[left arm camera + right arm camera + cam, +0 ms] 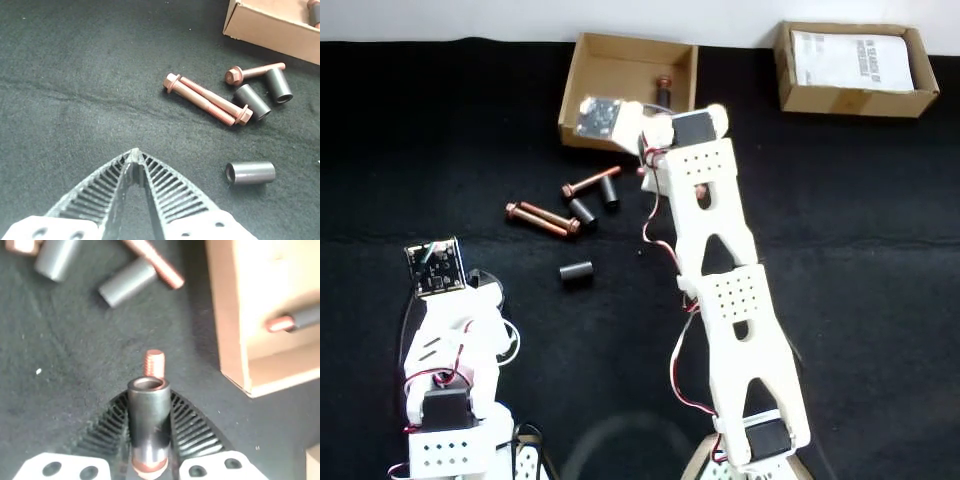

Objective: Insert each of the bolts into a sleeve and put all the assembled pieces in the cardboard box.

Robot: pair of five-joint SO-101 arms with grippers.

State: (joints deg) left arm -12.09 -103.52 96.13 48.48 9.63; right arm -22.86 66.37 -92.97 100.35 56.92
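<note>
The cloth [75, 75] under me is black, matt and faintly fuzzy, like felt. The loose bolts [205, 100] are copper-coloured metal with a soft shine, ridged along the thread. The near sleeve [250, 173] is dark grey metal, smooth and dully glossy. So is the held sleeve [148, 425], set against the ribbed dark plastic fingers [195, 430] of my right gripper [148, 401]. My right arm [735, 300] is white matt plastic. The box [582, 95] is plain brown cardboard, matt; the far-right box [850, 100], alike, carries a sheet [850, 58] of white paper.
</note>
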